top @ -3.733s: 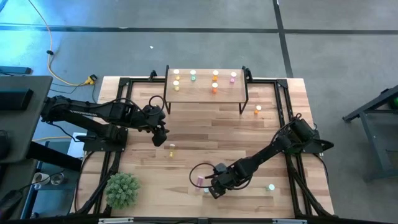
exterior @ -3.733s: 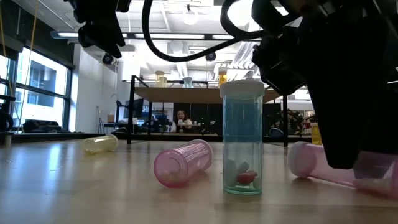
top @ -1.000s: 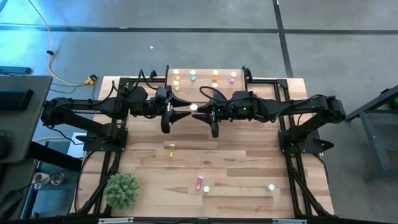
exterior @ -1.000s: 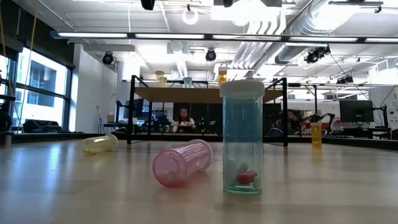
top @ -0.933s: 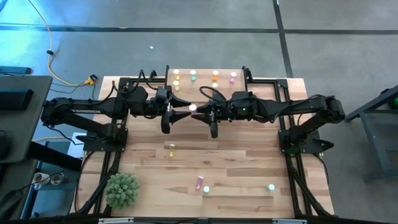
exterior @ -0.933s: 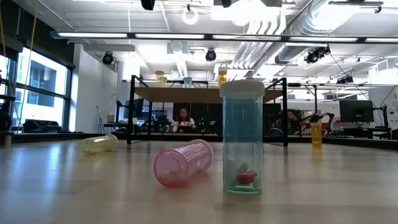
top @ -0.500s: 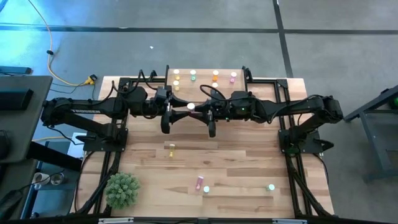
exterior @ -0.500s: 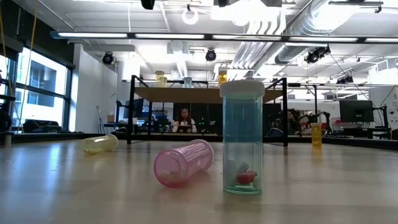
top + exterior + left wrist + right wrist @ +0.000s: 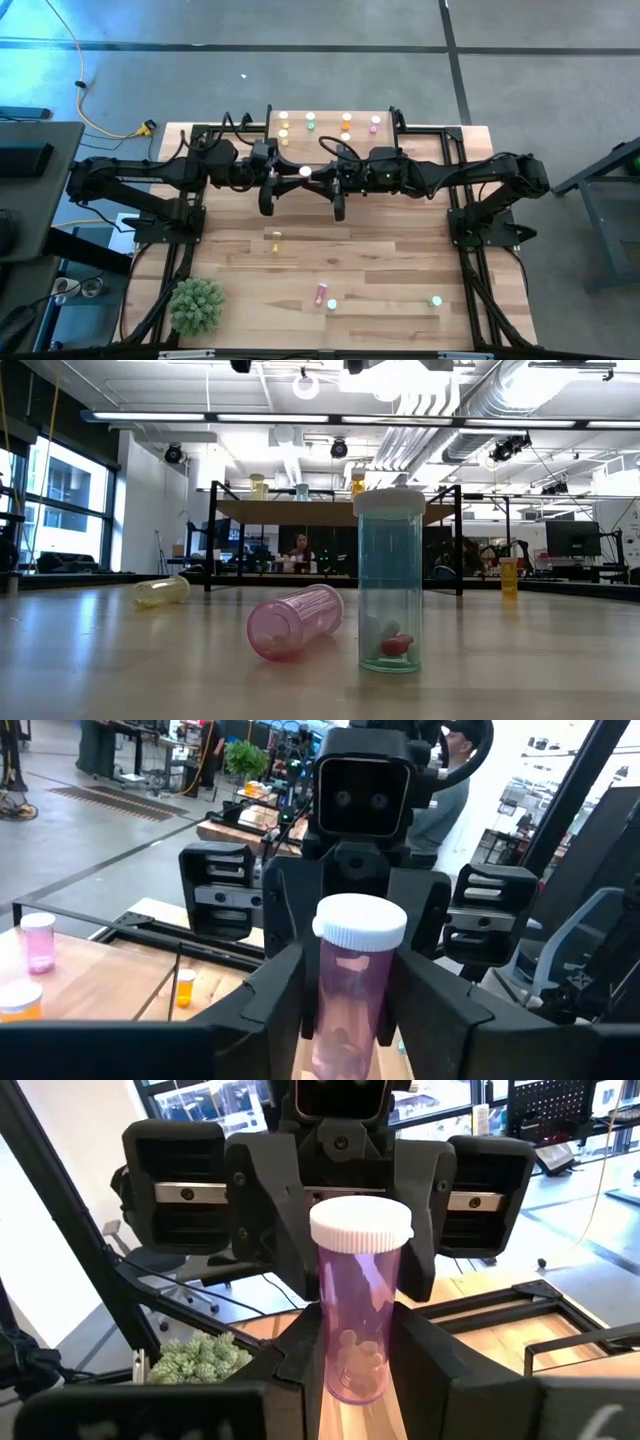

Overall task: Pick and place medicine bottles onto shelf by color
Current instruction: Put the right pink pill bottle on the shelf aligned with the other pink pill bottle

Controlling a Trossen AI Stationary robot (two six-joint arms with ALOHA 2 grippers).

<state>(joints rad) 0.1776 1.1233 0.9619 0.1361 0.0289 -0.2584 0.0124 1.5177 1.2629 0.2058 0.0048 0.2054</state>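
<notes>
Two tools meet on one pink bottle, mid-air in front of the shelf

Near the camera on the surface, a pink bottle [image 9: 293, 622] lies beside an upright green bottle [image 9: 390, 582]. Farther back, both arms stretch level toward the middle: the left tool [image 9: 268, 190] and right tool [image 9: 338, 195] face each other, the left closing on the pink bottle [image 9: 305, 172] held in the right, upright, white cap up. Since a second ago the pair has drifted slightly left. Behind stands the shelf [image 9: 330, 150] with bottles.
</notes>
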